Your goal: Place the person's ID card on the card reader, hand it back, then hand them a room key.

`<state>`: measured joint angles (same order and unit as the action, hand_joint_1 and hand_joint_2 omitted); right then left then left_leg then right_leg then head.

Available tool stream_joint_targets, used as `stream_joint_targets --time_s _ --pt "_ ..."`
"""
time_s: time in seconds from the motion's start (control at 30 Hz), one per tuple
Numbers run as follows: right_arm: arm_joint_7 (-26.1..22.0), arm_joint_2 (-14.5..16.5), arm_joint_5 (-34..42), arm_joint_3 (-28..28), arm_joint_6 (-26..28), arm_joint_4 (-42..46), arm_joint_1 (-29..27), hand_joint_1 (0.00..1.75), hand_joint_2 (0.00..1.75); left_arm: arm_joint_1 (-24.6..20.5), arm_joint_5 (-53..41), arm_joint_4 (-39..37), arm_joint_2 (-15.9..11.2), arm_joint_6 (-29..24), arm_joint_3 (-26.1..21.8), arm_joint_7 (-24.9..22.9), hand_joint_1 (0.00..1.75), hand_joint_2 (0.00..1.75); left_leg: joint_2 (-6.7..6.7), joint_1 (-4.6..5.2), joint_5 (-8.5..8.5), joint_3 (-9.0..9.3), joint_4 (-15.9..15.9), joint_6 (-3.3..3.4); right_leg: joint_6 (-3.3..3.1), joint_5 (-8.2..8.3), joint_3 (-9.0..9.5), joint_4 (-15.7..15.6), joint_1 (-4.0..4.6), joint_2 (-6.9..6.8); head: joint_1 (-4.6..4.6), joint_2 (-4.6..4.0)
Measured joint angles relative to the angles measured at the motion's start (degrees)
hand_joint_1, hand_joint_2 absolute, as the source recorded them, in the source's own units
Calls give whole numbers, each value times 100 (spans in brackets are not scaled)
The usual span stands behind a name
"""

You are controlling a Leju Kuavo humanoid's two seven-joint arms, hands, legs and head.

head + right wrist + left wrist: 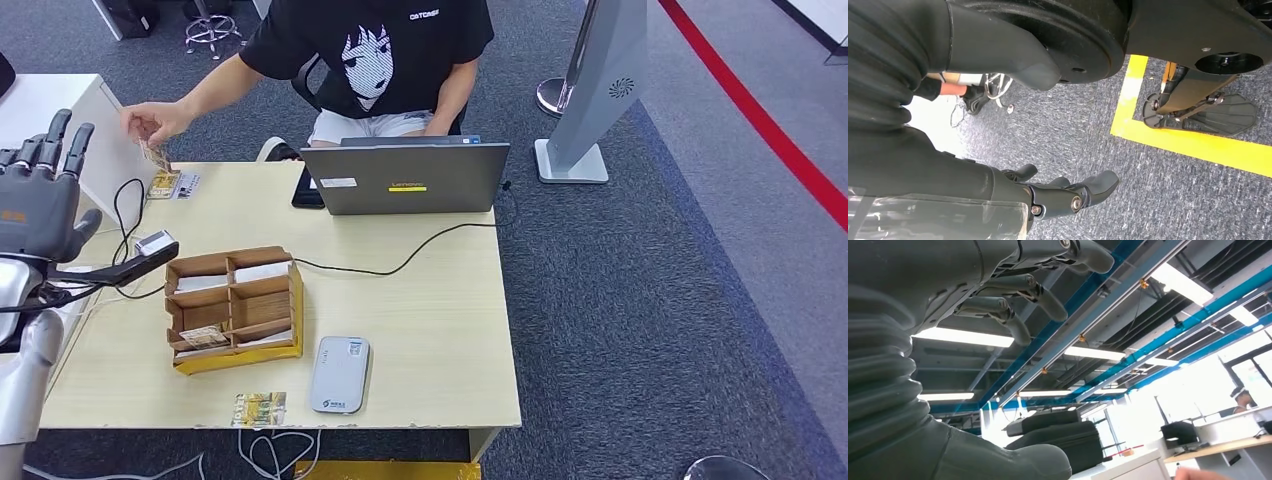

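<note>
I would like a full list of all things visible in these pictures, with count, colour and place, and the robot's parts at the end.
Table: one, pale wood, centre.
Laptop: one, grey, far edge of the table, before the person.
Card box: one, brown cardboard with compartments, left part of the table.
Card reader: one, light grey, near edge, right of the box.
Card: one, yellowish, near edge, left of the reader.
Held card: one, in the person's hand, far left corner.
Black cable: one, from the laptop toward the box.
Person: one, black shirt, seated behind the table.
Grey stand: one, on the carpet, right of the table.
Left hand: raised, fingers apart, holds nothing.
Right hand: hangs over the carpet, holds nothing.
</note>
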<state>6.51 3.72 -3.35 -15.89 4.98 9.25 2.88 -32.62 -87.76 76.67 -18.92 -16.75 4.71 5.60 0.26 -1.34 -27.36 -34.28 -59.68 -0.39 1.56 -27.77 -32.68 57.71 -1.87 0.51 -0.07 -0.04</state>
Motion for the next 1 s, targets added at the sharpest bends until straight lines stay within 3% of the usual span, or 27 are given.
stream_joint_targets --time_s 0.2,0.33,0.43,0.67,0.83,1.0 --pt "-31 0 2 0 23 1 -1 0 175 152 -1 309 21 -56 128 6 0 175 0 0 0 0 2 0 0 0 1 0 0 0 -1 0" --pt "-26 0 117 13 64 -1 -13 0 175 874 173 1214 243 -550 80 334 0 175 3 6 -8 0 3 0 3 -4 4 -2 -5 2 -4 0" --pt "96 8 261 65 131 -1 -23 0 175 1733 890 2225 705 -811 -28 729 0 175 3 12 -22 -1 3 10 12 -11 9 -8 -11 3 1 0" --pt "296 95 459 295 478 0 -84 0 175 3884 2820 3892 2124 -1566 -622 2064 0 175 0 18 -44 3 2 23 26 -34 14 -15 -17 -2 2 0" --pt "265 126 483 389 573 2 -89 0 175 4480 3307 4391 2793 -1450 -1185 2556 0 175 -21 16 -44 4 5 23 25 -39 28 -14 -15 -31 1 0" --pt "14 150 563 492 806 2 -101 0 175 5006 4858 4805 3332 -1556 -1754 3189 0 175 -21 16 -44 17 7 23 25 -40 38 -13 -15 -29 -1 0"
